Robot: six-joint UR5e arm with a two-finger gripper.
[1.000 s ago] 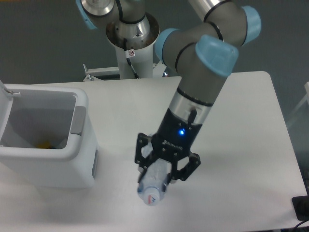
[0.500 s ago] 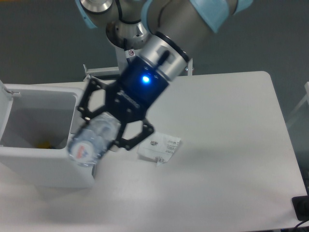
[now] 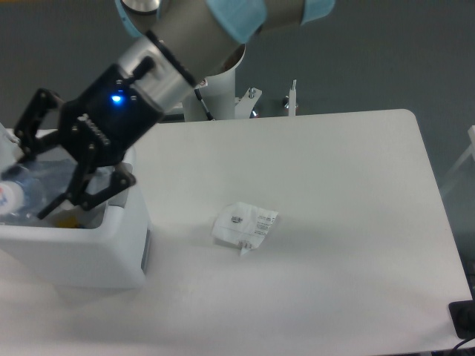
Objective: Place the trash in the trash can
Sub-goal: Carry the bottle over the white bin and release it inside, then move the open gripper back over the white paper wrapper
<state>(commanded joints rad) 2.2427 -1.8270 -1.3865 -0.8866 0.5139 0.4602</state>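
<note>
My gripper (image 3: 35, 180) hangs over the open trash can (image 3: 111, 248) at the left of the table, shut on the crushed clear plastic bottle (image 3: 30, 187). The bottle lies tilted between the black fingers (image 3: 82, 194), its labelled end towards the left edge of the view, above the bin's opening. The flat crumpled white wrapper (image 3: 243, 225) with small dark print lies on the table right of the bin, apart from both bin and gripper. My arm hides the bin's back rim.
A small yellow item (image 3: 68, 221) shows inside the bin. The arm's base column (image 3: 211, 81) stands at the table's back edge. A black object (image 3: 463, 319) sits off the table's front right corner.
The gripper has carried the bottle up off the table and leftwards, ending over the bin's opening. The wrapper, hidden before, now lies uncovered.
</note>
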